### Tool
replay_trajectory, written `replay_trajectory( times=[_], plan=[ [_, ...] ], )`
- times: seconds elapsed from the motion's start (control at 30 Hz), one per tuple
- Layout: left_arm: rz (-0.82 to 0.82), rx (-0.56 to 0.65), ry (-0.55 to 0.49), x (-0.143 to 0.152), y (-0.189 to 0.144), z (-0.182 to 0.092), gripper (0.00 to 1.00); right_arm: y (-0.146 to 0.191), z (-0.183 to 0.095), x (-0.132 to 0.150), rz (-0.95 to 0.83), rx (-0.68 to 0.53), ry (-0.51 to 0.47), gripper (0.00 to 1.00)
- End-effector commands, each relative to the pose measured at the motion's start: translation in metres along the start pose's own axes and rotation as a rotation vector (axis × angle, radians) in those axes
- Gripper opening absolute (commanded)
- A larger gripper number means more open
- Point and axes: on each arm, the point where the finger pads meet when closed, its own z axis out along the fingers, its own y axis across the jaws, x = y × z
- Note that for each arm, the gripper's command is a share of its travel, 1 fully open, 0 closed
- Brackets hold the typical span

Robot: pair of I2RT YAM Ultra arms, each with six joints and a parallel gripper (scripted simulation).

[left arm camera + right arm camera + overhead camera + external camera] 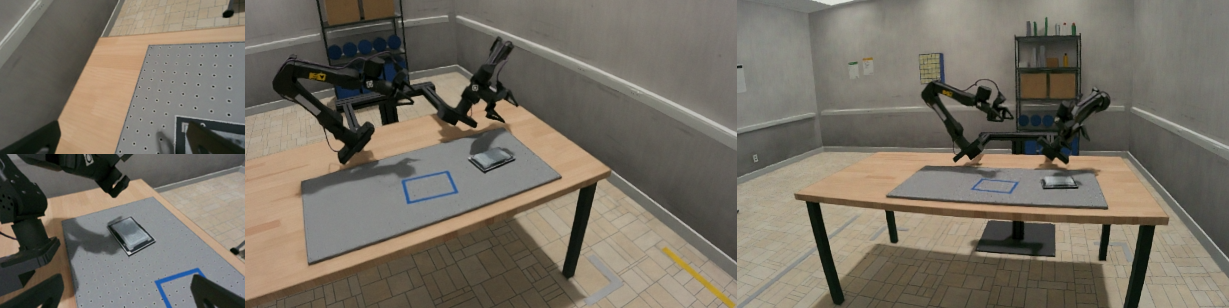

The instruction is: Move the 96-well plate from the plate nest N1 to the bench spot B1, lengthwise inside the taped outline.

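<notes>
Grey plaster wall [605, 65] [977, 30] [69, 62] [193, 168], faintly scuffed, and below it the floor [485, 250] [952, 270] [165, 17] [213, 212], pale stone-look tiles in mixed rectangles. Now the desk [275, 180] [852, 182] [103, 75] [82, 196]: smooth, warm-grained wood on square dark legs. Behind the arms stands the shelf [321, 20] [1080, 65], a slim dark frame with brown boxes and round blue shapes.

On the desk lies the mat [360, 215] [947, 187] [182, 82] [113, 267], a flat grey rectangle dotted with small round holes. Both arms are angular, matt black. Blue tape makes a crisp four-sided outline [425, 175] [998, 180] [177, 276], nothing inside it, and here's the plate [492, 157] [1059, 181] [230, 139] [131, 233], pale, oblong and glassy-looking, well away from that tape! It's sitting in the nest [486, 170] [1061, 188] [224, 127] [142, 246], black with a thin light rim.

Over to the fingers: the left gripper [510, 113] [1079, 135] [123, 126] [117, 177] is spread wide, in the air near the nest, empty. The right gripper [411, 96] [1011, 116] [126, 280], blunt dark fingers spread wide too, hangs above the desk, holding nothing.
</notes>
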Motion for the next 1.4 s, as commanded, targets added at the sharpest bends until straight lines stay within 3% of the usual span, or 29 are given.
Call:
replay_trajectory(
  times=[0.0,0.67,0.83,1.03,1.37],
  plan=[
    [-0.028,0.092,0.033,-0.008,-0.011,-0.004,1.0,0.006,-0.006,-0.009,-0.008,-0.019,-0.042,1.0],
    [-0.047,0.265,0.171,0.019,-0.033,-0.017,1.0,0.006,-0.007,-0.008,-0.009,-0.02,-0.041,1.0],
    [-0.101,0.42,0.343,0.035,-0.061,-0.029,1.0,0.006,-0.007,-0.008,-0.009,-0.02,-0.041,1.0],
    [-0.094,0.518,0.443,0.047,-0.095,-0.035,1.0,0.006,-0.007,-0.008,-0.009,-0.02,-0.041,1.0],
    [-0.054,0.514,0.477,0.058,-0.1,-0.034,1.0,0.003,-0.005,-0.008,-0.003,-0.009,-0.03,1.0]
  ],
)
